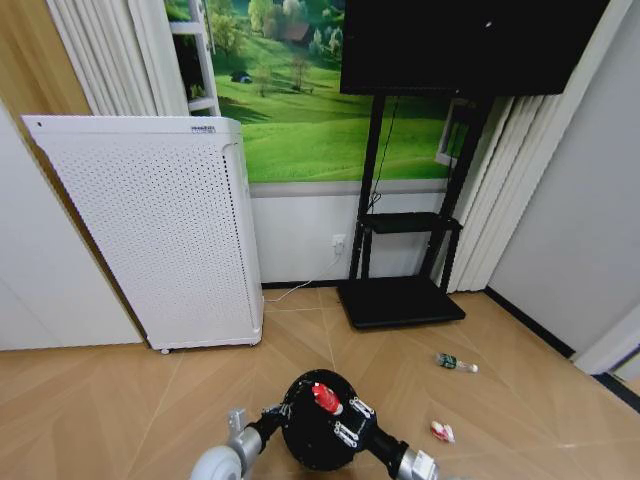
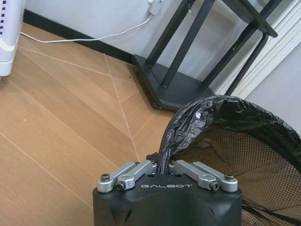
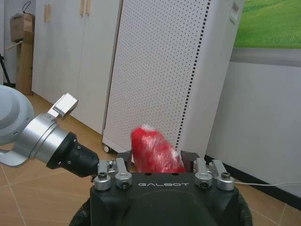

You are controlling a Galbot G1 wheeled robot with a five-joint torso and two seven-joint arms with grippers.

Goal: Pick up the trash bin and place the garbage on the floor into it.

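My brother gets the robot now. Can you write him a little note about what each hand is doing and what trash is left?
Left hand: shut on the rim of the trash bin, holding it in front of the robot.
Right hand: letting go of a red-and-white wrapper, above the bin's opening.
On the floor: a small clear bottle and another red-and-white wrapper, to the robot's right.
Done: bin picked up, first piece grabbed.
Left: drop it in, then collect the other two.

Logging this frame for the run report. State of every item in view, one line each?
trash bin: lined with a black bag, held off the floor at its rim.
left hand: shut on the bin's rim.
right hand: letting go of a red wrapper, above the bin.
clear bottle: lying on the floor.
second wrapper: lying on the floor.
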